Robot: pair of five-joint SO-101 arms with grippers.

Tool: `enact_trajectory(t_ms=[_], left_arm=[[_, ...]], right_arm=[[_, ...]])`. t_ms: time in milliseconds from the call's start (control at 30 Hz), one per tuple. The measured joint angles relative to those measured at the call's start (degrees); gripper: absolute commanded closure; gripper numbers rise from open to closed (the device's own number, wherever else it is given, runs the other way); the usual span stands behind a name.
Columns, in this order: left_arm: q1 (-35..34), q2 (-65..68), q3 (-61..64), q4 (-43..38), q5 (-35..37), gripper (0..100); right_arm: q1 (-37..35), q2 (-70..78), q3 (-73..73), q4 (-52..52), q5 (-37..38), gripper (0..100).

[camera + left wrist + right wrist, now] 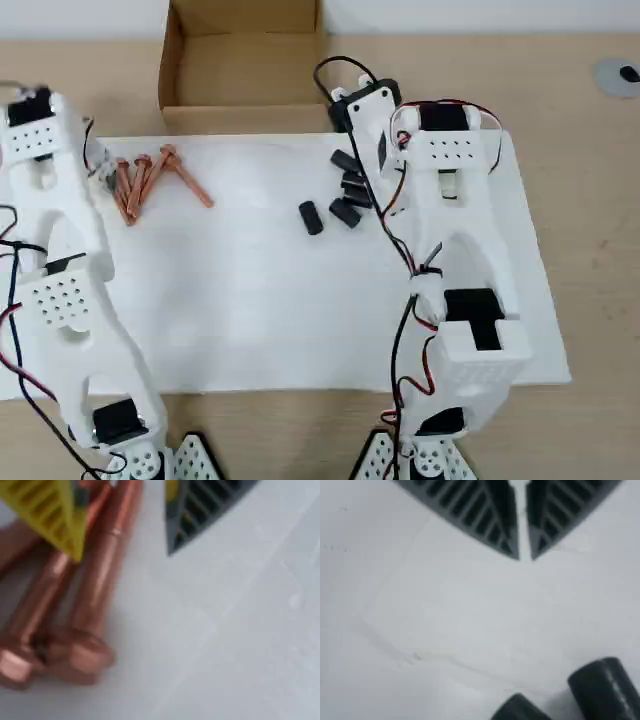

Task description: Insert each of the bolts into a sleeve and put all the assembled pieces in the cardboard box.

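Pickup stage: left gripper [124,554] wide astride long copper-coloured metal bolts [95,595], right gripper [525,555] pinched narrow, empty. Likely next: closing on one bolt.

- The left arm [60,290] stands along the table's left edge in the high view, white, stretched from its base at the near edge toward the far side, its links in a shallow zigzag.
- The left gripper [124,555] points down at the table; its yellow finger [45,510] and dark ribbed finger [200,505] stand well apart.
- The right arm [470,290] rises from its base at the near edge and reaches toward the far side, red and black wires running along it.
- The right gripper [524,555] also points down, and its two dark ribbed fingers [470,505] are drawn together with a thin slit between the tips.
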State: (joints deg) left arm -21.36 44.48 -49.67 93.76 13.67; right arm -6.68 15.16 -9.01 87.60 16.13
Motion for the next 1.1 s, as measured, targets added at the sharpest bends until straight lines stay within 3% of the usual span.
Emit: enact_trajectory(t_ms=[1100], left_arm=[[0.9, 10.7, -5.5, -7.6, 1.8, 87]], right_arm=[[0.0, 0.1, 0.0, 0.0, 0.0, 98.8]])
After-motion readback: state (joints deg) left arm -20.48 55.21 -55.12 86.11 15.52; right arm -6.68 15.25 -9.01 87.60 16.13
